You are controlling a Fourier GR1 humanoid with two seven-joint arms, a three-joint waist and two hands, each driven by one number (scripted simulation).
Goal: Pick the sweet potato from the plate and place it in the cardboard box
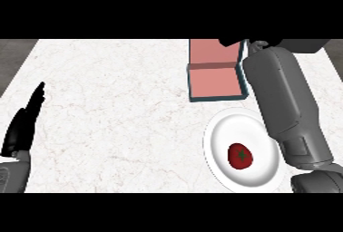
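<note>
**Right arm stretched past box, item on plate untouched**

Risk first: the right forearm (288, 104) runs from approx 5 o'clock up to 1 o'clock, lying along the plate's right rim and the box's right wall. The right hand (231, 42) is mostly out of view at the top edge, just a dark bit showing past the box's far flap, so whether its fingers are open or shut can't be told, nor whether it holds anything. If the arm swings back toward 7 o'clock w/o lifting, the forearm could likely clip the cardboard box (214, 81) or nudge the plate (221, 136), shifting both. A shifted plate means the pick point moves too.

The object on the plate is a small red rounded thing w/ a dark green mark on top (240, 156); it looks more like a tomato than a sweet potato. It sits at the plate's lower centre, approx 5 o'clock in view, well apart from the box at 1 o'clock. Long axis is slight, running approx 12 to 6 o'clock; no clear pointed end, so a rounded shape may roll when pinched.

Left hand (23, 122) rests at 9 o'clock by the edge, fingers straight, holding nothing
</note>
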